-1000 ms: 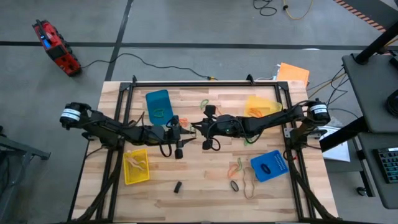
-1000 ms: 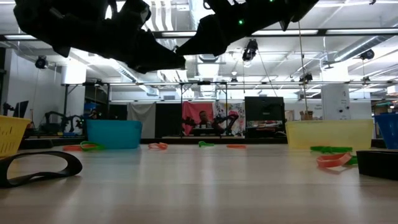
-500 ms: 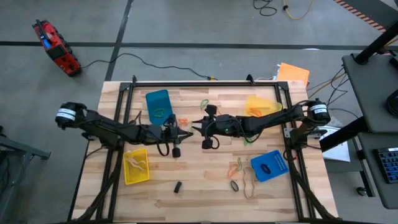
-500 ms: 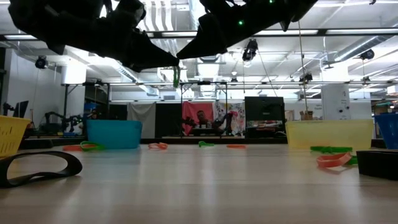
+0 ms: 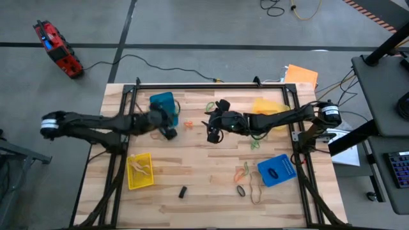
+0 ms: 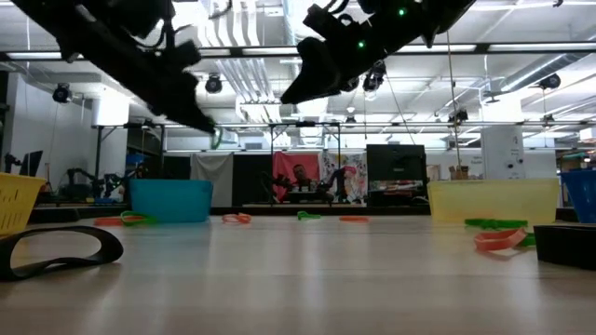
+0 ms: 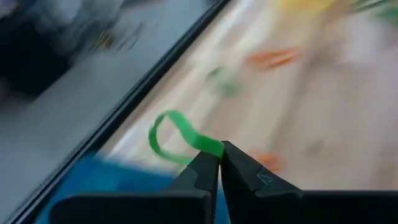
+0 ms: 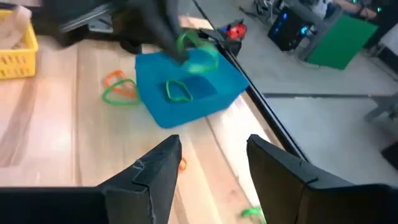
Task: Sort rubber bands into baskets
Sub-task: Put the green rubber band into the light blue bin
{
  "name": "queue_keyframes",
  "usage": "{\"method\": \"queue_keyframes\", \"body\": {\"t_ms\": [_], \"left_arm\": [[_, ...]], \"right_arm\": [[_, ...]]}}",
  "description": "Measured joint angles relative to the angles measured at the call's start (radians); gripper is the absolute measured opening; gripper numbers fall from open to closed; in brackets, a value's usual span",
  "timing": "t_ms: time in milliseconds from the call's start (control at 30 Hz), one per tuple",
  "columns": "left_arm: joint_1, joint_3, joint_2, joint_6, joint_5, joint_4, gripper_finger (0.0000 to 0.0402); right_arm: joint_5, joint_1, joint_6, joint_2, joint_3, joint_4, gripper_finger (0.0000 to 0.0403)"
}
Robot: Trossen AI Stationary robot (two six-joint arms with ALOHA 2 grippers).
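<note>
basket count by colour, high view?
Blue baskets: 2, one left, one right
Yellow baskets: 2, one left, one right
Total: 4

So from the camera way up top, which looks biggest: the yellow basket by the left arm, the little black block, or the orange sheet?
1. Orange sheet, though the yellow basket looks nearly alike, so that order is unsure.
2. Yellow basket.
3. Black block, clearly smallest.
</note>
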Motion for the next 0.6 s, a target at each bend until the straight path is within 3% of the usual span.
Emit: {"method": "queue_keyframes", "body": {"t_ms": [100, 200, 333, 600], "left_arm": [[0.153, 0.041, -0.024, -0.033, 0.022, -0.192, 0.0000], [0.311, 0.069, -0.019, -0.037, 0.166, -0.312, 0.0000], [0.469, 0.072, 0.020, -0.019, 0.343, -0.343, 0.0000], [0.517, 0.069, 0.057, 0.009, 0.360, -0.341, 0.0004]], "right_arm": [[0.000, -0.003, 0.023, 0.000, 0.000, -0.020, 0.0180], [0.000, -0.002, 0.025, 0.000, 0.000, -0.027, 0.0178], [0.000, -0.002, 0.055, 0.000, 0.000, -0.041, 0.0181], [0.000, -0.002, 0.088, 0.000, 0.000, -0.086, 0.0187]]}}
